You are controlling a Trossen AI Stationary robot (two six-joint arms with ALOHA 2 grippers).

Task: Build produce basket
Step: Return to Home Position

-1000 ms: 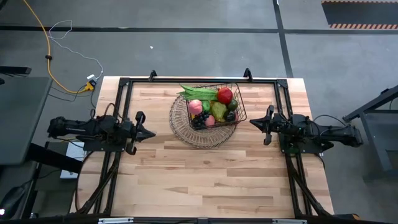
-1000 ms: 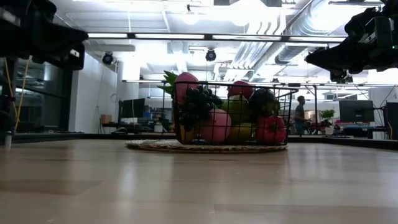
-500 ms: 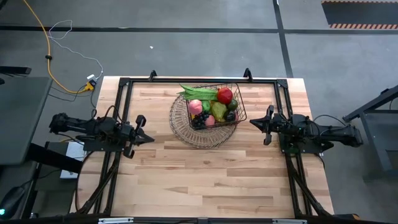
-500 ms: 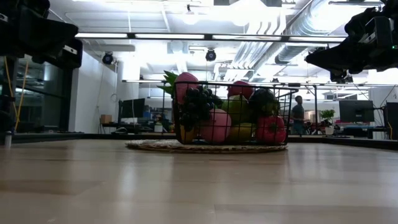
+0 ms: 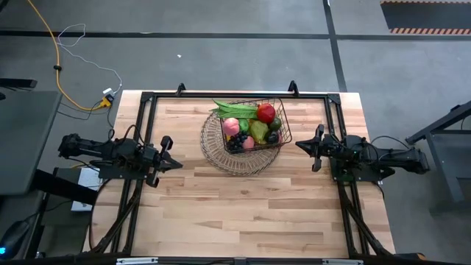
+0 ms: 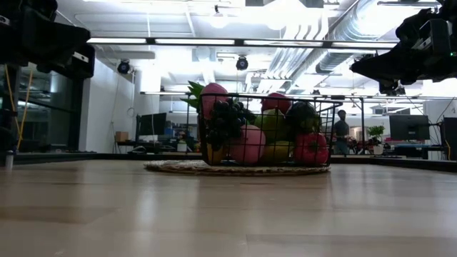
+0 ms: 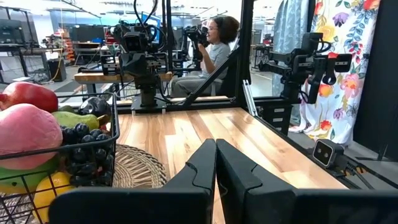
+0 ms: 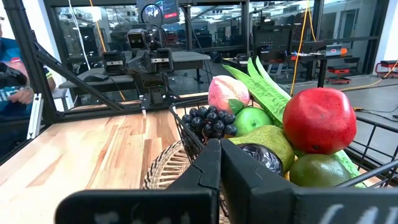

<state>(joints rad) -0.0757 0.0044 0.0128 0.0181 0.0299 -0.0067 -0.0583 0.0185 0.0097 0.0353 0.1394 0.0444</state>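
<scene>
I am watching the produce [image 5: 255,126] lying piled in the basket [image 5: 286,126] midway along the far edge of the table [image 5: 243,213], while the left gripper [image 5: 176,163] and right gripper [image 5: 299,145] are hovering clenched and empty by its left and right edges.

A pale wood table [image 5: 243,213] stands on a grey floor [image 5: 221,51]. A round woven mat [image 5: 221,160] sits near the table's far edge, about midway across. A yellow cable [image 5: 57,68] trails over the floor past the left corner (a thin white wire [image 5: 73,33] loops beside it). In the room around the table are a seated person [image 7: 214,50], a floral curtain [image 7: 339,74] and, far off, a standing person [image 6: 343,128].
</scene>
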